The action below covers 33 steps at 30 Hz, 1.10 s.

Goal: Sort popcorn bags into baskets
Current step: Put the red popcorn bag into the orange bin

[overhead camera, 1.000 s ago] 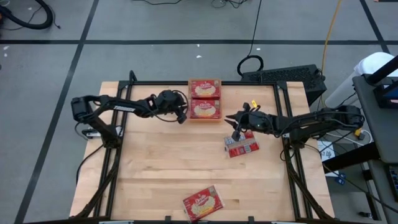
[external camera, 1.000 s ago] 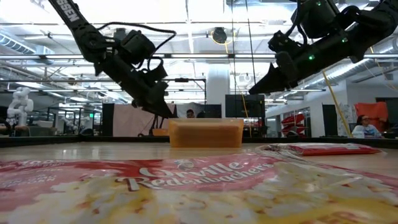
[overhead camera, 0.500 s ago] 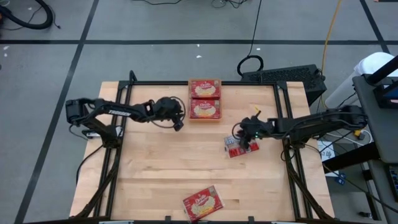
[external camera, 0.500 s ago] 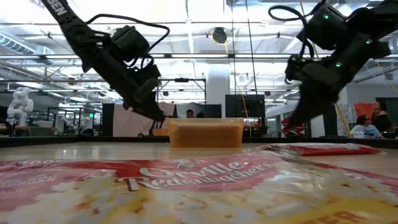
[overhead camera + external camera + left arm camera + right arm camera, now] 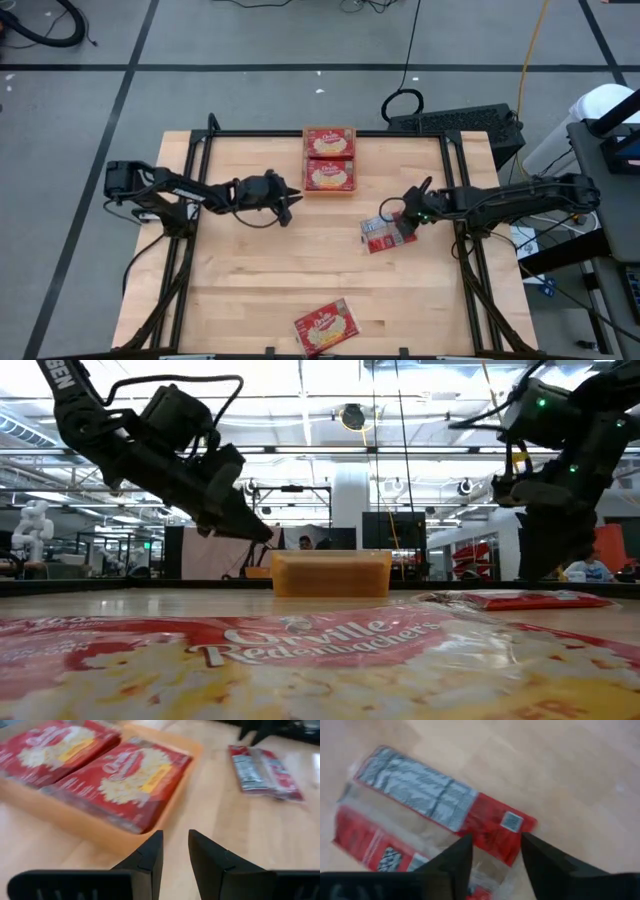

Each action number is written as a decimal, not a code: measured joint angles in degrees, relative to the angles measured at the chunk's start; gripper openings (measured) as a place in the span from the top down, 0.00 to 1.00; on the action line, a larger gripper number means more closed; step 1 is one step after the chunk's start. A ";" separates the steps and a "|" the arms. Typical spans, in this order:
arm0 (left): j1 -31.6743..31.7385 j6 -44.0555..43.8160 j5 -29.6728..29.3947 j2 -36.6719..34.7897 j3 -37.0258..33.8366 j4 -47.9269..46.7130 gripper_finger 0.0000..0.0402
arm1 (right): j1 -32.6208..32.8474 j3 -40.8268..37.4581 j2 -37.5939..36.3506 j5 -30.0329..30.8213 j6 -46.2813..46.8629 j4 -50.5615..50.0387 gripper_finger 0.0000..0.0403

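An orange tray [image 5: 303, 160] at the table's far middle holds two red popcorn bags face up [image 5: 329, 143] [image 5: 329, 175]; the left wrist view shows them too [image 5: 130, 782]. A third bag [image 5: 385, 233] lies on the wood right of centre, its grey printed back up [image 5: 420, 795]. A fourth bag [image 5: 325, 327] lies face up at the near edge. My left gripper [image 5: 293, 203] hovers just near-left of the tray, open by a narrow gap [image 5: 176, 845]. My right gripper [image 5: 405, 215] points down over the third bag's right end, open [image 5: 496, 845]. My right gripper comes from above, pointing down, at the right end of the back-up bag [image 5: 495, 827], one finger on either side of that end. Whether its fingertips touch the bag, I cannot tell.
Bare wood stretches between the tray, the back-up bag and the near-edge bag. A black frame rail [image 5: 330, 133] runs along the table's edges. In the low view the near-edge bag [image 5: 300, 650] fills the foreground, with the tray [image 5: 331, 575] behind it.
My left gripper has drawn back from the tray's left side toward the near edge. My right gripper has tipped from near level to pointing down and has come down over the back-up bag, shifting slightly toward the table's right edge. No bag has moved.
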 joint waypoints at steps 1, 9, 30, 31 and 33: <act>-0.64 0.35 0.00 -0.01 0.00 0.42 0.77 | 0.00 0.00 0.12 0.36 1.56 -0.46 0.58; -4.64 2.11 -0.02 -0.01 0.00 3.25 0.77 | 0.00 -5.13 0.09 1.91 11.21 3.69 0.41; -7.82 3.64 3.47 -0.01 0.00 10.81 0.77 | -0.63 -19.23 0.34 2.25 -3.09 54.82 0.99; -8.50 3.67 3.50 -0.01 0.00 11.30 0.77 | -0.80 -19.23 0.34 2.43 -4.28 56.59 1.00; -9.65 3.81 3.50 -0.01 0.00 12.44 0.77 | -1.44 -19.23 0.34 2.84 -6.11 59.95 1.00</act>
